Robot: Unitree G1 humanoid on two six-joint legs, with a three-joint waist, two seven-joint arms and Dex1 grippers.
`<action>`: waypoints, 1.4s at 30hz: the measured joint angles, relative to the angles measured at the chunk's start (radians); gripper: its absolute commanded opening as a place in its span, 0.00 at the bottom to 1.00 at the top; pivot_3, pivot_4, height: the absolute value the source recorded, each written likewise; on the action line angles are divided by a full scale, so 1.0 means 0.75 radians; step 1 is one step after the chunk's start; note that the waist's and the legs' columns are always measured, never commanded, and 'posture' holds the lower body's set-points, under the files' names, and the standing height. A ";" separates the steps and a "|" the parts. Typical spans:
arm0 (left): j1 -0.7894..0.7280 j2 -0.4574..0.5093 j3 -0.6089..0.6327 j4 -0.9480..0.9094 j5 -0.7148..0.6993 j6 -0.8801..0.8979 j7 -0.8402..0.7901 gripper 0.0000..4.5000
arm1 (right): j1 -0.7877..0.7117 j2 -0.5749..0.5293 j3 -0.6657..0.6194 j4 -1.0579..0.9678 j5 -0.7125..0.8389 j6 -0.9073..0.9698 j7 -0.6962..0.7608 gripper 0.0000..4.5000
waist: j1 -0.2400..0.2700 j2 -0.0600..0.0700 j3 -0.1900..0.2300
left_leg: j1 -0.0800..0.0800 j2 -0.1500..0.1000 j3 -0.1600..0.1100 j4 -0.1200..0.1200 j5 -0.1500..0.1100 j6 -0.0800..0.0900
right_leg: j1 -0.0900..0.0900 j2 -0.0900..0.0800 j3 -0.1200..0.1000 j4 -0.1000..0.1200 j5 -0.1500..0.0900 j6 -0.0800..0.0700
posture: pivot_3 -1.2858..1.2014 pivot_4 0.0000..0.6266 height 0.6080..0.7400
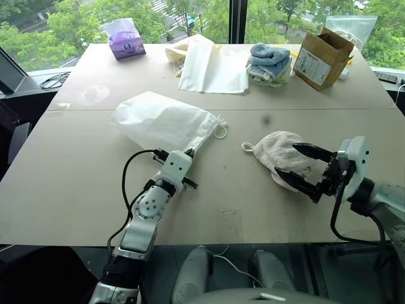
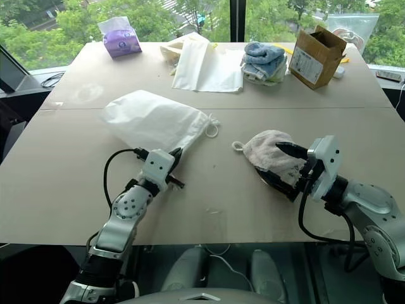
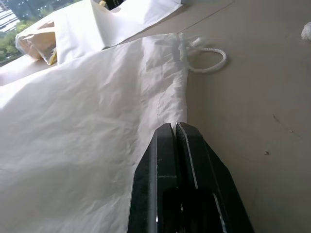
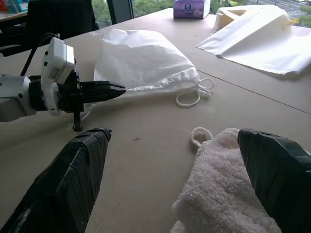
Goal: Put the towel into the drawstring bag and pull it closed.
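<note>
Towel lies on the desk, between the right gripper's wide-open fingers. Drawstring bag lies at ten o'clock from it, its mouth edge pinched by the left gripper's closed fingers.

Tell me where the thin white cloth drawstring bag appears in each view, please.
Left eye view: the thin white cloth drawstring bag lies left of centre.
Right eye view: the bag lies left of centre.
Left wrist view: it spreads ahead of the shut left gripper.
Right wrist view: it lies upper middle.
Shared landmark: its white cord loop.
</note>
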 measured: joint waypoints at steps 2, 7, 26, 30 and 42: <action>0.000 0.002 0.024 0.000 0.028 -0.017 0.033 0.01 | 0.000 0.000 0.000 0.000 -0.001 0.000 0.000 1.00 | 0.001 0.000 0.000 | 0.000 0.000 0.000 0.000 0.000 0.000 | 0.000 0.000 0.000 0.000 0.000 0.000 | 0.52 0.24 1.00; -0.003 0.058 0.066 -0.034 0.223 -0.119 0.160 0.01 | -0.001 0.000 0.000 0.000 -0.002 0.000 0.000 1.00 | 0.002 0.000 0.000 | 0.000 0.000 0.000 0.000 0.000 0.000 | 0.000 0.000 0.000 0.000 0.000 0.000 | 0.52 0.24 1.00; -0.210 0.194 0.043 -0.035 0.615 -0.175 0.111 0.01 | -0.012 0.018 0.005 0.001 -0.022 -0.002 0.000 1.00 | -0.006 0.001 0.000 | 0.001 0.000 0.001 0.000 0.001 -0.002 | -0.001 0.001 0.000 0.002 0.000 0.000 | 0.52 0.24 1.00; -0.103 0.201 0.042 -0.018 0.629 -0.114 0.080 0.13 | -0.009 0.023 0.005 0.001 -0.028 -0.011 0.000 1.00 | 0.002 0.001 0.000 | 0.000 0.000 0.000 0.001 0.000 -0.001 | 0.000 0.000 -0.001 0.002 0.000 0.000 | 0.52 0.24 1.00; 0.021 0.300 -0.027 -0.112 0.877 -0.171 0.148 0.83 | 0.007 0.044 0.009 0.001 -0.050 -0.029 0.001 1.00 | 0.012 0.000 -0.001 | 0.001 -0.001 0.000 0.003 0.000 0.000 | 0.001 -0.001 0.000 0.003 0.000 0.000 | 0.52 0.24 1.00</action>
